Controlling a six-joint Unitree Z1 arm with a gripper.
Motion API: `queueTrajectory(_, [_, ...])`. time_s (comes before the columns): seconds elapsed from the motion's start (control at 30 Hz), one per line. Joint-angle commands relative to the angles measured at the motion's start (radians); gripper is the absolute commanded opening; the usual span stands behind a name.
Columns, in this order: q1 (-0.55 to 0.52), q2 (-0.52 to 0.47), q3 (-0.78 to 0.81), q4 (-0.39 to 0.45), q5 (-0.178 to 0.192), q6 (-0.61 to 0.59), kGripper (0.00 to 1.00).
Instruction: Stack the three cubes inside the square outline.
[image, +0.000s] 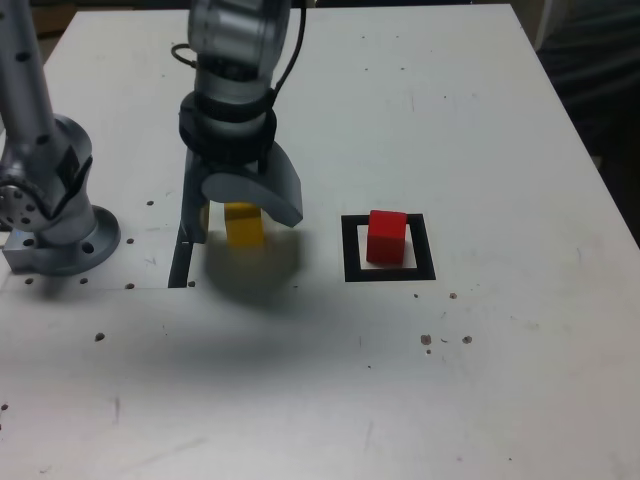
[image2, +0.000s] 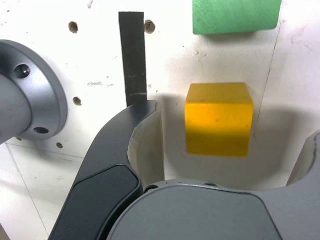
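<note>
No readable text, labels, brands, numbers or signs are visible anywhere.

Grey metal arm (image: 228, 90) with black joint bands, reaching down from the top of the exterior view, its last section near vertical. Grey claw with curved, broad jaws (image: 243, 200) at its lower end, pointing down. Wrist view: jaws spread wide apart, dark curved outer shells, pale lining on the inner faces; nothing gripped. Cable loops beside the arm.
</note>
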Motion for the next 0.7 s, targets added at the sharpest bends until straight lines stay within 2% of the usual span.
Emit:
queueTrajectory(0.0, [0.01, 0.023, 0.002, -0.005, -0.005, 0.01, 0.94])
queueTrajectory(0.23, [0.02, 0.057, -0.007, -0.016, -0.016, 0.022, 0.8])
queueTrajectory(0.57, [0.02, 0.071, -0.01, -0.051, -0.017, 0.022, 0.4])
queueTrajectory(0.67, [0.02, 0.071, -0.011, -0.057, -0.015, 0.023, 0.31])
